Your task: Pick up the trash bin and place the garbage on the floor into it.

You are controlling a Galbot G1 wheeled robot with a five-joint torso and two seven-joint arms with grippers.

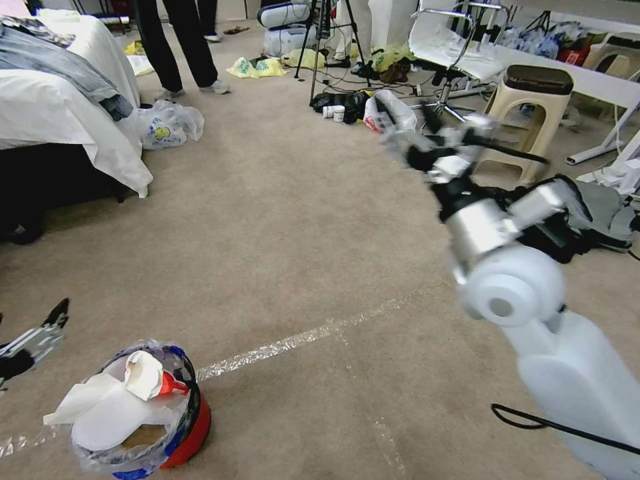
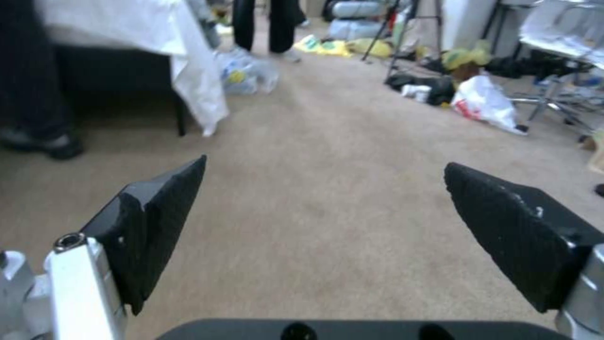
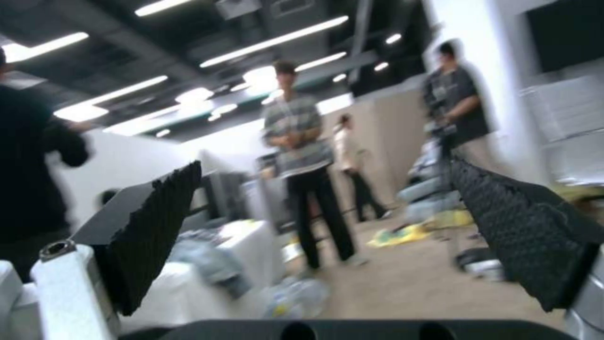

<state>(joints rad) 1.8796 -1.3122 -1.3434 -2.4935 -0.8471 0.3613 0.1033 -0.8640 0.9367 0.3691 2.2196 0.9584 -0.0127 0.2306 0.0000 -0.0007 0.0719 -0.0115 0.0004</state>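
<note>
The trash bin (image 1: 150, 417) stands upright on the floor (image 1: 300, 253) at the lower left of the head view, just beside a whitish tape line (image 1: 293, 340) that crosses the carpet. Garbage (image 1: 117, 400) fills its bag-lined mouth: white flat slippers, crumpled white paper and a red piece near the rim. The left gripper (image 1: 37, 333) hangs just left of the bin, close to it but not touching, at the picture's left edge. The right arm reaches up and forward on the right side, its gripper (image 1: 400, 143) raised well above the carpet, far from the bin. A bed (image 1: 60, 113) with white sheets stands at the upper left, a knotted plastic bag (image 1: 167, 125) by its corner, and a beige stool (image 1: 530, 110) at the upper right.

In the left wrist view, the left gripper (image 2: 324, 208) has its two black fingers (image 2: 160, 222) spread wide apart with nothing between them, only bare carpet beyond.

In the right wrist view, the right gripper (image 3: 324, 222) also has its fingers (image 3: 157, 231) spread wide and empty, aimed across the room, where the bed and ceiling lights (image 3: 271, 42) show.
</note>
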